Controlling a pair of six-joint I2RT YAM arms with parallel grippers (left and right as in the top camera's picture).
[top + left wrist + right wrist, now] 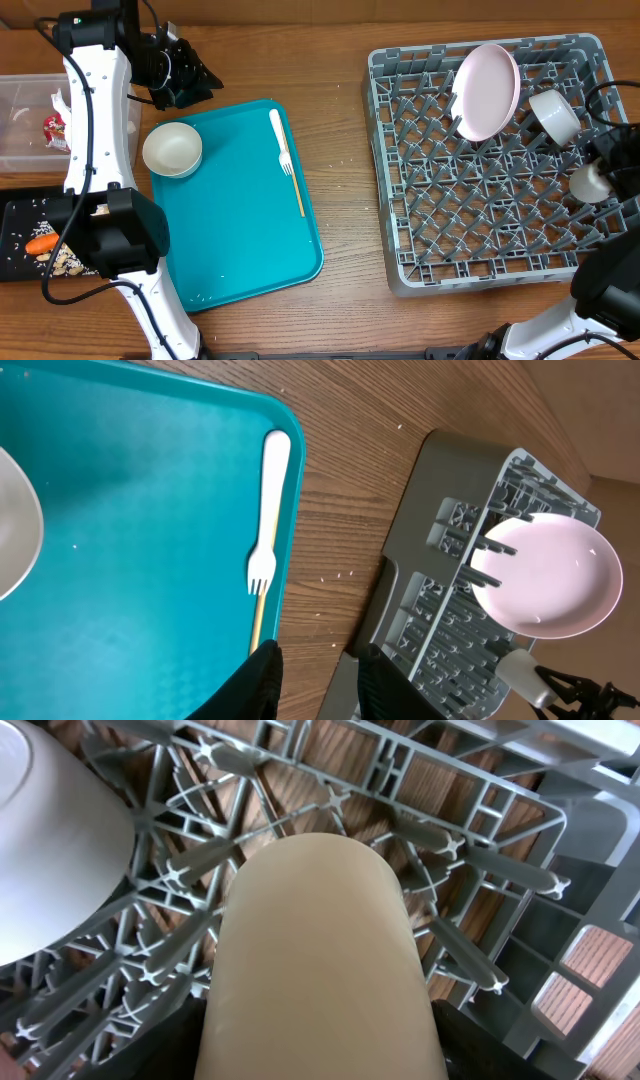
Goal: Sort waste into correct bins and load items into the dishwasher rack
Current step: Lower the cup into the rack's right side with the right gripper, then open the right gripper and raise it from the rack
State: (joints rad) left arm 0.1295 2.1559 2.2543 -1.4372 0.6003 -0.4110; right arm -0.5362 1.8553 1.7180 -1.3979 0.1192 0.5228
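Note:
My right gripper [603,168] is shut on the small white cup [588,184] and holds it over the right side of the grey dishwasher rack [480,230]. The cup fills the right wrist view [315,950] between the jaws [320,1045]. A pink plate [487,90] and a white bowl [553,115] stand in the rack. My left gripper [188,78] is open and empty, hanging above the table behind the teal tray. A second white bowl [172,148] and the white fork [282,143] lie on the teal tray. The fork also shows in the left wrist view [268,510].
The teal tray [240,230] lies centre left, with a thin wooden stick [298,192] by the fork. The clear tub [25,150] holds a red wrapper [54,128] and white paper. The black tray [15,225] holds a carrot [42,243] and rice scraps.

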